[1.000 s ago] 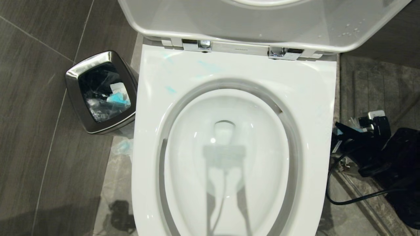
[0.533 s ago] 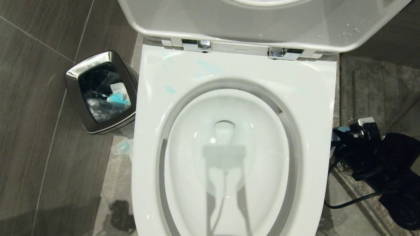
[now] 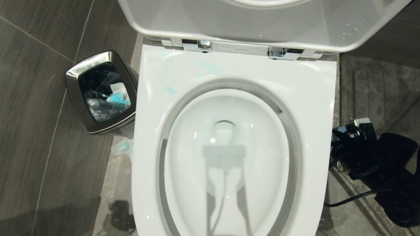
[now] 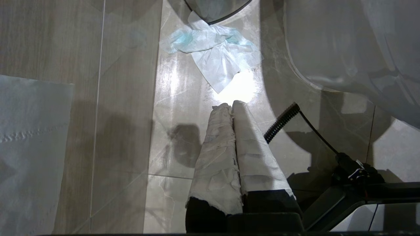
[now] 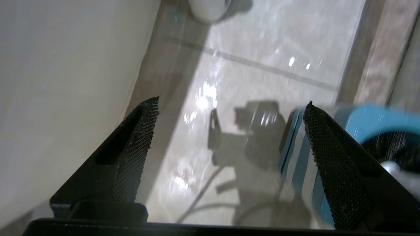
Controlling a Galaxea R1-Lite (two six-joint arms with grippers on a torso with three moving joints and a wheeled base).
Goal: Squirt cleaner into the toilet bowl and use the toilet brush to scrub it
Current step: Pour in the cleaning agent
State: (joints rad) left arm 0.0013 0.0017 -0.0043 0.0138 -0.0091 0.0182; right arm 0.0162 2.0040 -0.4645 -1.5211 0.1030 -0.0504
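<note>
Head view: the toilet bowl (image 3: 229, 157) fills the middle, its lid (image 3: 262, 23) raised behind chrome hinges (image 3: 200, 44). Pale blue smears of cleaner (image 3: 207, 67) mark the flat rim near the hinges; the water in the basin looks clear. A steel waste bin (image 3: 100, 91) stands on the floor just beside the bowl on the robot's left, with crumpled blue-tinted paper inside. The right arm (image 3: 377, 157) reaches low beside the bowl on the robot's right, black, with a cable trailing to the floor.

Left wrist view: the left gripper (image 4: 229, 108) hangs above the floor tiles beside the bowl's outer wall, its two white-wrapped fingers (image 4: 218, 154) pressed together with nothing between them. A blue-stained tissue (image 4: 213, 49) lies on the floor ahead.

Right wrist view: the right gripper (image 5: 229, 111) points nearly level above the glossy floor, its black textured fingers (image 5: 137, 144) spread wide and empty. The bowl's white outer wall (image 5: 65, 82) is close alongside one finger; a blue holder (image 5: 367, 127) sits by the other. No brush handle can be made out.
</note>
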